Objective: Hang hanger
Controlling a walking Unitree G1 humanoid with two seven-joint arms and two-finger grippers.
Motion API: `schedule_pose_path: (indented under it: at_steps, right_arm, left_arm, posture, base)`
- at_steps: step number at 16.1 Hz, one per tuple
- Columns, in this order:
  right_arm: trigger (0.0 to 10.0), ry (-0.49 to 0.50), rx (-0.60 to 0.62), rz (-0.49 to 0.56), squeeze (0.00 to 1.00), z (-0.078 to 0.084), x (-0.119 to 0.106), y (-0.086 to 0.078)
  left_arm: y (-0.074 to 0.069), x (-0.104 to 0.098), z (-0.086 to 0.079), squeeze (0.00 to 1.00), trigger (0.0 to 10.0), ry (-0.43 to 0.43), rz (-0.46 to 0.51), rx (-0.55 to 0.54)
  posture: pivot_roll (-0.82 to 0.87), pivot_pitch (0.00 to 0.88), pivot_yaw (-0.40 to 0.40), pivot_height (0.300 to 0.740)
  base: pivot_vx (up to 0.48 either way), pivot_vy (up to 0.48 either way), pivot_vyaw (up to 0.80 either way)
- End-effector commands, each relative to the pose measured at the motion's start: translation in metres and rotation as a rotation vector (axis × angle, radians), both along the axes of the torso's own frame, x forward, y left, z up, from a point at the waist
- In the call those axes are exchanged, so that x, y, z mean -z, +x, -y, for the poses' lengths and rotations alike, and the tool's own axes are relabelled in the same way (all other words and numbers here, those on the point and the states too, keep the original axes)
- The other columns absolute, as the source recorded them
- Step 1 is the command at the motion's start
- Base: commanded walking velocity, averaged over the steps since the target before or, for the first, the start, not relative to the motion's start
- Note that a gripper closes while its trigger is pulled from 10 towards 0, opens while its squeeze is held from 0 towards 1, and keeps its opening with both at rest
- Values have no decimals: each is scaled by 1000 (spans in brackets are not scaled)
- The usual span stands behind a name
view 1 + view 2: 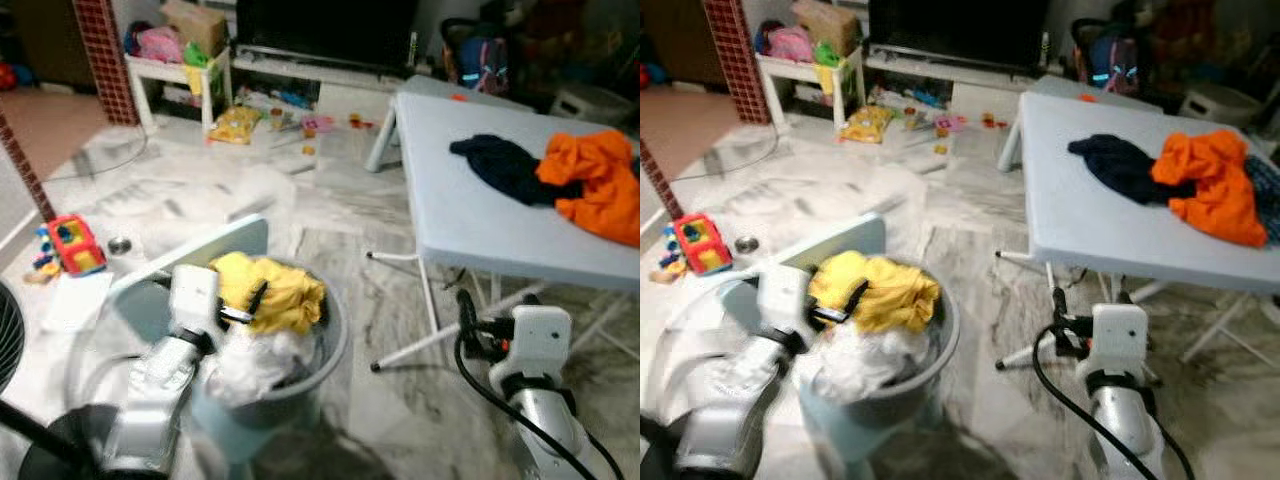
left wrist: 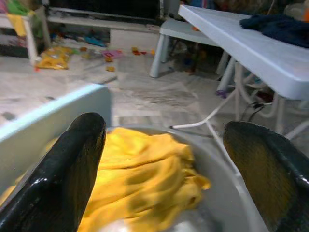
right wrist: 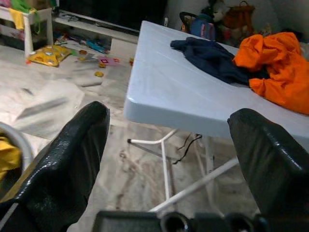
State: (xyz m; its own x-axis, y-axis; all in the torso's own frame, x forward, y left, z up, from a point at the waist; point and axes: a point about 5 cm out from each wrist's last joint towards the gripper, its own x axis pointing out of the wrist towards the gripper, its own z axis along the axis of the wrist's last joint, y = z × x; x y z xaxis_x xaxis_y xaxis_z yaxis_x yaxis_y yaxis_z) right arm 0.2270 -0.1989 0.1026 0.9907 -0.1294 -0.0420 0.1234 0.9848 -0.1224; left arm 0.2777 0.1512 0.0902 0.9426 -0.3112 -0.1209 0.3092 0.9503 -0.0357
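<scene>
Left of the laundry basket [image 1: 336,345], a red and yellow toy car [image 1: 73,245] sits on the marble floor [image 1: 330,225]. The left gripper [image 1: 247,305] reaches over the basket's near rim, its fingers [image 2: 72,169] spread wide apart and empty just above a crumpled yellow garment [image 1: 280,288]. That garment lies on top of the load, with white cloth [image 1: 255,365] bunched beside it. A pale blue chair's backrest rises at the basket's far side. No hanger can be told apart among the clothes, so its place, its long axis and which way it points cannot be told. The left wrist view brings the yellow folds close and shows the grey rim curving past them, detail that the head views blur. Right of the basket stands the white folding worktop [image 1: 470,215], carrying a dark blue garment [image 1: 505,165] that touches an orange garment [image 1: 600,185] further right. The right gripper [image 3: 169,145] hangs low by the worktop's near legs, well apart from the basket, fingers [image 3: 67,164] held wide with nothing between them. The right wrist view looks along the worktop's top to both garments; the head views show that arm's white wrist and black cable [image 1: 480,385].
</scene>
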Motion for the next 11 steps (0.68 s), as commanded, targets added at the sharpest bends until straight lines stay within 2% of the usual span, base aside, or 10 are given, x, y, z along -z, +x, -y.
schedule_pose_path:
  at_steps: [1,5,8,11]
  right_arm:
    - [10000,1,-8,22,0,-3,-6,4]
    - [10000,22,-17,13,0,-7,-5,2]
    - [10000,41,-51,-2,0,-14,-3,0]
    - [10000,48,-59,4,0,-17,-7,2]
  left_arm:
    - [2,-7,-7,0,10000,5,17,-31]
    - [-1,-10,-6,0,10000,8,17,-33]
    - [-8,-9,-12,0,10000,3,5,-74]
    - [-14,-9,-14,0,10000,11,1,-91]
  posture:
    - [173,0,-156,740]
    - [179,0,-172,740]
    - [186,7,-185,740]
    - [172,24,-179,740]
  base:
    - [274,-307,0]
    - [272,-302,0]
    - [255,-325,0]
    - [0,0,0]
